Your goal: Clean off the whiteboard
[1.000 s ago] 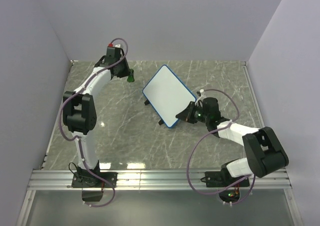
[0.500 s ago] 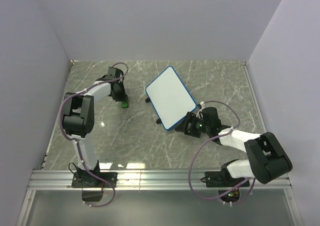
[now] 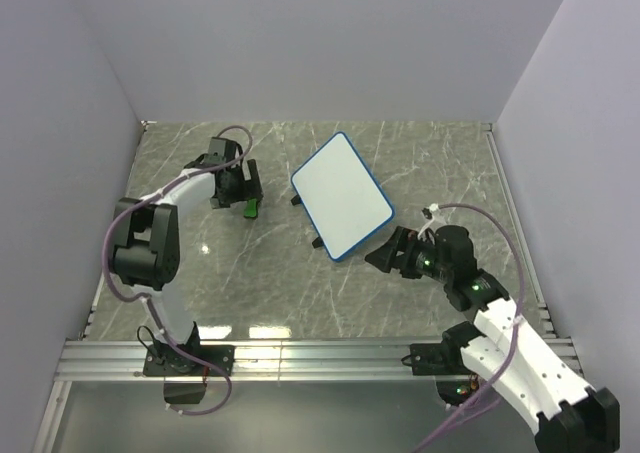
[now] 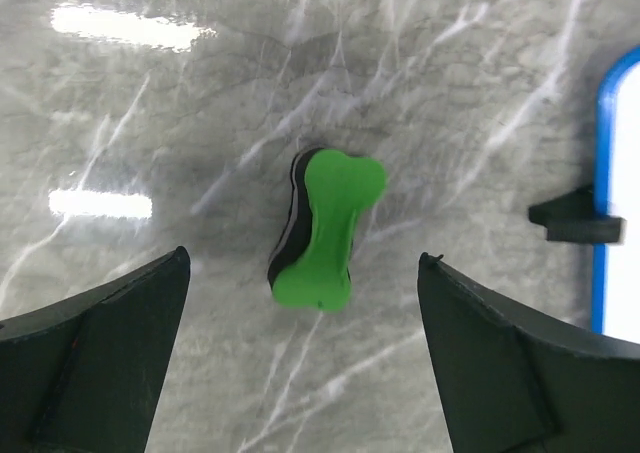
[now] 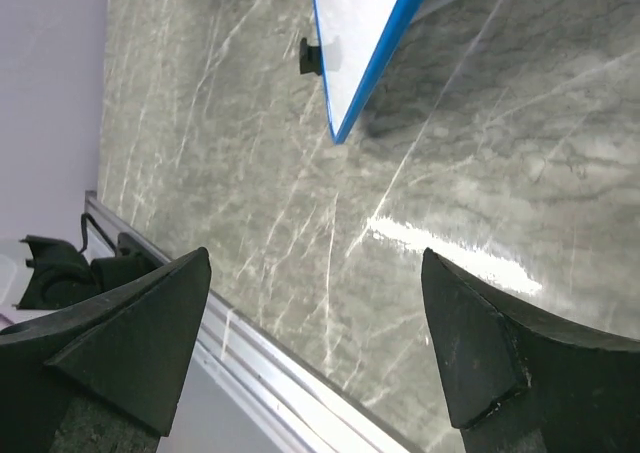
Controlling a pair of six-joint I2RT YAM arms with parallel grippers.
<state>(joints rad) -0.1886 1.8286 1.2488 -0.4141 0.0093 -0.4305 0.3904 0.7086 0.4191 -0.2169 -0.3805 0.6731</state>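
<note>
Green eraser [image 4: 325,228], pinched in the left claw [image 4: 305,273] a second ago, now lies released on the grey marbled tabletop [image 3: 300,283], directly under that claw, whose fingers stand wide apart and hold nothing. White and clean-faced, the blue-rimmed whiteboard [image 3: 341,195] sits on its black feet mid-tabletop, just right of the eraser. The right claw [image 3: 385,253], earlier closed at the board's near right edge, has drawn back clear of its near corner and gapes wide, empty.
</note>
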